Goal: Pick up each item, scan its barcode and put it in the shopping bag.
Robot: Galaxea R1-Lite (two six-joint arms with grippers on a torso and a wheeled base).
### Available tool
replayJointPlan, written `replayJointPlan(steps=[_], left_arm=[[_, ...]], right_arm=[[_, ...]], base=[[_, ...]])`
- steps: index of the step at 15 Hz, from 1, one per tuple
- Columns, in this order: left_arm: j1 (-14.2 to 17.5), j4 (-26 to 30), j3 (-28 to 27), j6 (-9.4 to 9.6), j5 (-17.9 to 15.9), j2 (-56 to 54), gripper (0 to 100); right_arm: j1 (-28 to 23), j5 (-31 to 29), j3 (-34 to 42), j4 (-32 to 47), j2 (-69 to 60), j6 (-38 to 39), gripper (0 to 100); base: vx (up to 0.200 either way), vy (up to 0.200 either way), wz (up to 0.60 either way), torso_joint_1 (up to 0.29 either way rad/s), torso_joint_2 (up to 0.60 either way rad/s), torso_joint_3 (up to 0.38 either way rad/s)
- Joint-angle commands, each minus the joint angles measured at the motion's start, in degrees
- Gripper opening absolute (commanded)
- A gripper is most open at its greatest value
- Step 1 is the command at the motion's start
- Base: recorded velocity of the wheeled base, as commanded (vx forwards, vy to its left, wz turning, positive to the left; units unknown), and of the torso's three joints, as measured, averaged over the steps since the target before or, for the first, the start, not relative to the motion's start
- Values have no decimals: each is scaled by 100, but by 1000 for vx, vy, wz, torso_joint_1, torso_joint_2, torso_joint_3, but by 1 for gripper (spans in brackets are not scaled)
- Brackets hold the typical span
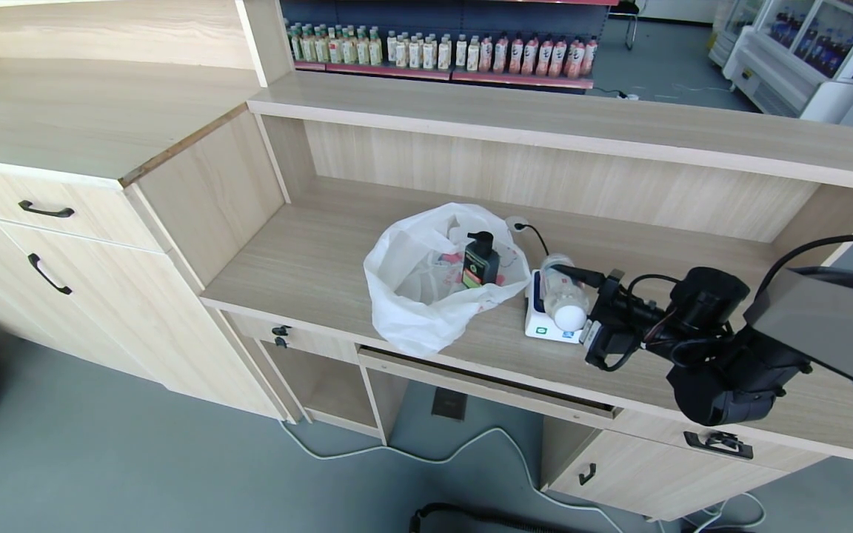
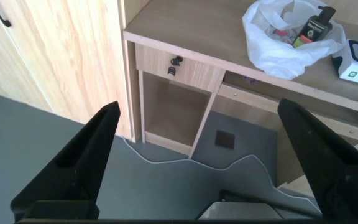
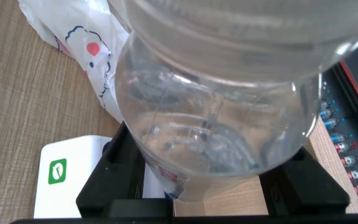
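Head view — clear, white-capped bottle (image 1: 561,292)

Right arm (image 1: 730,363): matte black rounded wrist housings, grey flat-sided link behind at 3 o'clock, thin black cables looping over the top. Right gripper (image 1: 576,295): black, blocky. Left gripper (image 2: 197,104): two plain black wedge fingers (image 2: 79,168).

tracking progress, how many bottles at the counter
2: a pump bottle in the shopping bag, a clear bottle in the right end effector above the scanner. The bag may hide more.

Clear bottle (image 1: 564,295) sideways over scanner (image 1: 543,330)
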Motion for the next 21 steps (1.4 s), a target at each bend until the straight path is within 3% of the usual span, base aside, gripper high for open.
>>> replayJointPlan(steps=[1,16,21], left_arm=[[-9,-2,1,-2,1,-2,100],[0,-2,1,-2,1,-2,100],[0,-2,1,-2,1,-2,100]], right_arm=[[3,24,-14,-8,-12,-4,0],[-14,147,-277,-8,50,-4,0],[-32,174,22,-8,-328,75,0]], base=[[0,0,0,0,0,0],[0,0,0,0,0,0],[0,0,0,0,0,0]])
